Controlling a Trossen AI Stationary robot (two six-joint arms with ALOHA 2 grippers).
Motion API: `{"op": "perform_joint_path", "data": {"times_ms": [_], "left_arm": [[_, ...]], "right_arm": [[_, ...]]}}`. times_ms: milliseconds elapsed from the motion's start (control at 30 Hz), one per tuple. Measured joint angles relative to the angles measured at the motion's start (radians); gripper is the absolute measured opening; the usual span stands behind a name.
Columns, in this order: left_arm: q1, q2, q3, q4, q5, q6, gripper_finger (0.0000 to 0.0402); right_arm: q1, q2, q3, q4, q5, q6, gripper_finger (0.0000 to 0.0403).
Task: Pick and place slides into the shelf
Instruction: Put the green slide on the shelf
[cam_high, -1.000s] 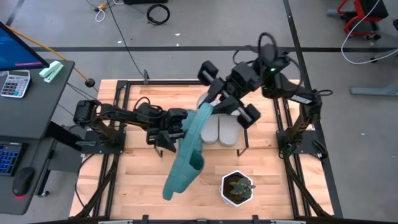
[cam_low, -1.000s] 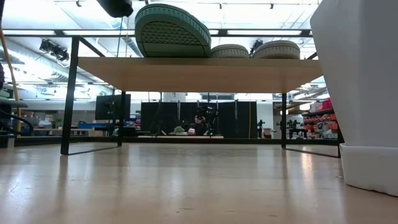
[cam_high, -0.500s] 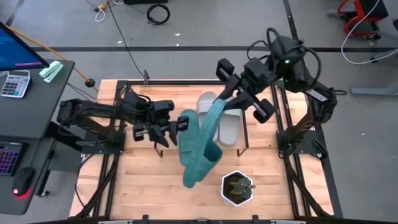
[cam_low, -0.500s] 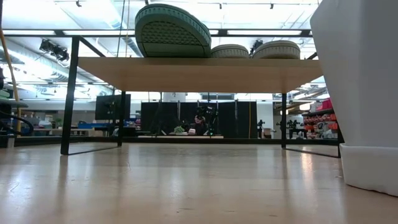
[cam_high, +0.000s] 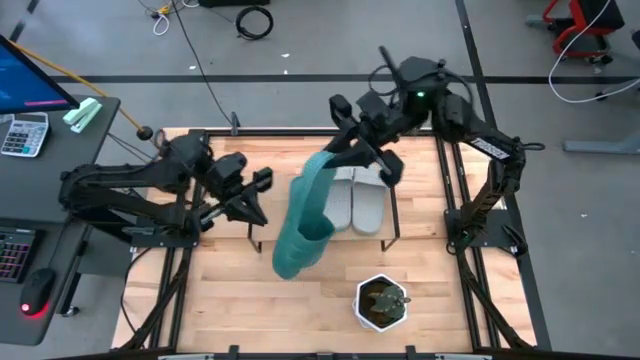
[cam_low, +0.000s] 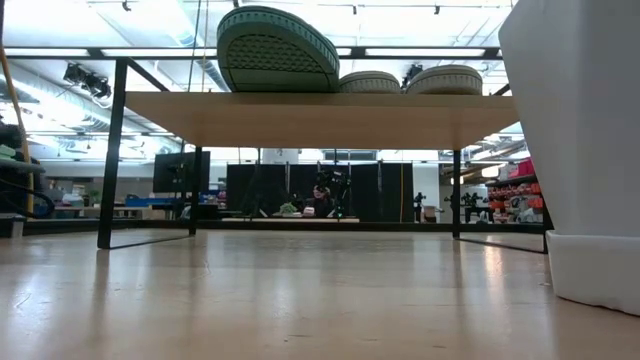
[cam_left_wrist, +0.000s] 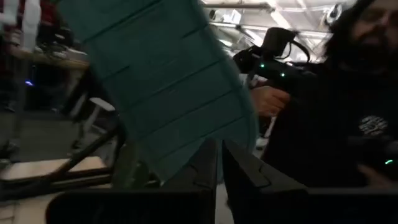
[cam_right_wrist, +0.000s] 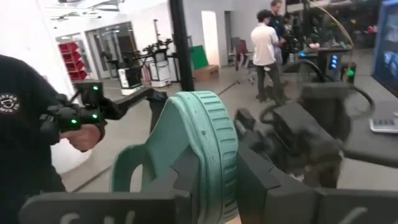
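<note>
My right gripper (cam_high: 342, 163) is shut on a teal-green slide (cam_high: 300, 225), which hangs slanting over the left part of the shelf (cam_low: 320, 120). In the low view another teal slide (cam_low: 275, 50) and two light grey slides (cam_low: 370, 82) (cam_low: 445, 78) lie flat on the shelf's board. The grey pair (cam_high: 358, 203) also shows from above. My left gripper (cam_high: 256, 197) stands shut to the left of the hanging slide, apart from it. Its wrist view looks at that slide's ribbed sole (cam_left_wrist: 168, 93). My right gripper pinches the teal slide's sole at its upper end (cam_right_wrist: 205, 155), the end away from the strap (cam_right_wrist: 130, 168). One finger lies on each flat face, and the ribbed rim shows between them. The fingers come about level from the table's far right. The slide hangs below them, clear of the table.
A white pot with a green plant (cam_high: 382, 303) stands near the table's front edge, right of centre; it fills the right side of the low view (cam_low: 580, 150). The black arm frames flank the wooden tabletop (cam_high: 220, 300). A person in black (cam_left_wrist: 336, 112) stands at the table's front side.
My left gripper has drawn back from the teal slide toward the table's left edge, rising and shutting. My right gripper has swung back and down, tipping. The slide's lower end has swung with it and now hangs nearer the shelf.
</note>
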Motion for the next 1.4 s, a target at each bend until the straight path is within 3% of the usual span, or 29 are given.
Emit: {"op": "perform_joint_path", "data": {"times_ms": [133,400,567,1000,1400], "left_arm": [[0.028,-0.077,0.0,-0.158,-0.009,0.086,0.002],[0.139,-0.251,0.001,-0.484,-0.012,0.233,0.0019],[0.221,-0.338,0.001,-0.616,-0.023,0.286,0.0026],[0.33,-0.384,0.001,-0.817,-0.012,0.364,0.0013],[0.364,-0.384,0.001,-0.837,-0.052,0.356,0.0012]], "right_arm": [[-0.019,0.069,0.001,0.026,0.009,0.028,0.0071],[-0.083,0.204,-0.001,0.227,0.011,0.216,0.0071],[-0.142,0.266,0.0,0.264,0.014,0.335,0.0071],[-0.199,0.358,0.0,0.266,0.002,0.431,0.0071],[-0.237,0.373,0.001,0.183,-0.08,0.399,0.0068]]}}
